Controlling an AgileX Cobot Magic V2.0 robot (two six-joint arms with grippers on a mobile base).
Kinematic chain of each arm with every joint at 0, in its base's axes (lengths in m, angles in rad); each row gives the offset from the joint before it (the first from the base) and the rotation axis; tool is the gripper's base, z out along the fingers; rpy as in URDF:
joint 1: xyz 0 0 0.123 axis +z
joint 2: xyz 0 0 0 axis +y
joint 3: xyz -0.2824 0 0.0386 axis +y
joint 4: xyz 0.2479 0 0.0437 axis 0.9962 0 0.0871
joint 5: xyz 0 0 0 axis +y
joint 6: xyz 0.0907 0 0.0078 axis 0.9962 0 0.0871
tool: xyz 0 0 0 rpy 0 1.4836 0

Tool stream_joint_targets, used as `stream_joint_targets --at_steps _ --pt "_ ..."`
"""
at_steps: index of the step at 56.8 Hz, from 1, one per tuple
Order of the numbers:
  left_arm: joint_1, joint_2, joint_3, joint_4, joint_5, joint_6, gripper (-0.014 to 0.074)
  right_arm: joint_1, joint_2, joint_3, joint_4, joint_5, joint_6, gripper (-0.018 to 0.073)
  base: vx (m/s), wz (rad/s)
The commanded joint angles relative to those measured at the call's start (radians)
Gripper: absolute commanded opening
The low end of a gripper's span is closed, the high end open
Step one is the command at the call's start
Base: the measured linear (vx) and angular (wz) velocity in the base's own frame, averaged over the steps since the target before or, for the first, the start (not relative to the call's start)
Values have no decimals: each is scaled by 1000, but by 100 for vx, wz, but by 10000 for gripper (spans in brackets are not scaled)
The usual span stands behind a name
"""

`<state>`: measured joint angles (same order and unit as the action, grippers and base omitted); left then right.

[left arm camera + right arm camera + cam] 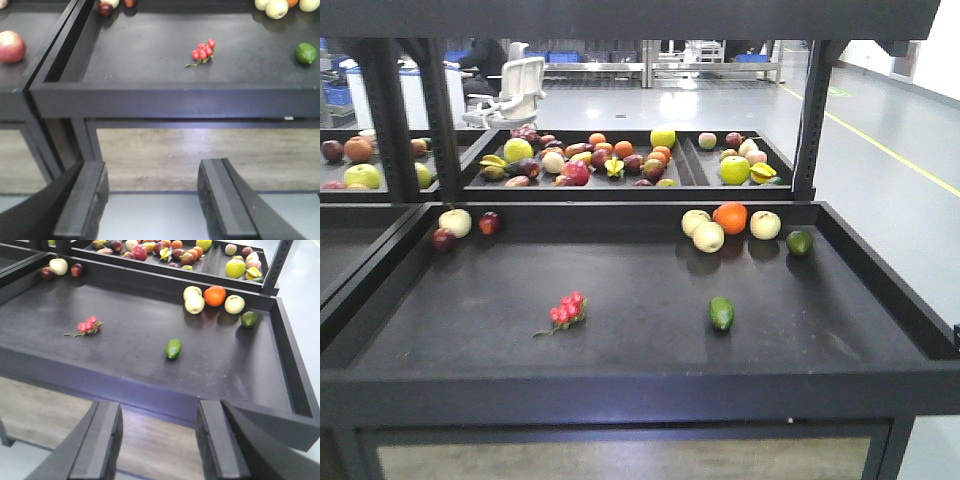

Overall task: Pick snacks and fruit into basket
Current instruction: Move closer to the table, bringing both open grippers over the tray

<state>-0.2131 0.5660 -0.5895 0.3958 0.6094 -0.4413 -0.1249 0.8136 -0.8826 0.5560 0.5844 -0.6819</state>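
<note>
The left gripper (152, 180) and right gripper (159, 420) both hang spread wide, holding nothing, off the worktop's (620, 265) 6 o'clock edge, with fruit (708, 237) clustered at 1 o'clock, apples (455, 222) at 11 and a lime (721, 313) toward 4 o'clock.

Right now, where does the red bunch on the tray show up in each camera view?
Front view: red bunch left of centre on the near tray, toward its front.
Left wrist: red bunch in the upper part, just right of centre.
Right wrist: red bunch on the left side, above the middle.
Shared landmark: the green fruit lies to the bunch's right in every view.
</note>
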Motion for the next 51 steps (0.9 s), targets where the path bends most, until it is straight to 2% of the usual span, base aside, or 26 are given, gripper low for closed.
stream_joint_targets --at_steps 1,33,51 --pt "-4 3 -31 19 -66 -4 495 -8 -9 -32 22 -66 -5 396 31 -11" --pt "-4 3 -31 19 -66 -4 495 -8 -9 -32 22 -65 -5 396 32 -8" --pt "-6 37 -31 12 -85 -4 495 -8 16 -29 18 -73 -4 396 26 17"
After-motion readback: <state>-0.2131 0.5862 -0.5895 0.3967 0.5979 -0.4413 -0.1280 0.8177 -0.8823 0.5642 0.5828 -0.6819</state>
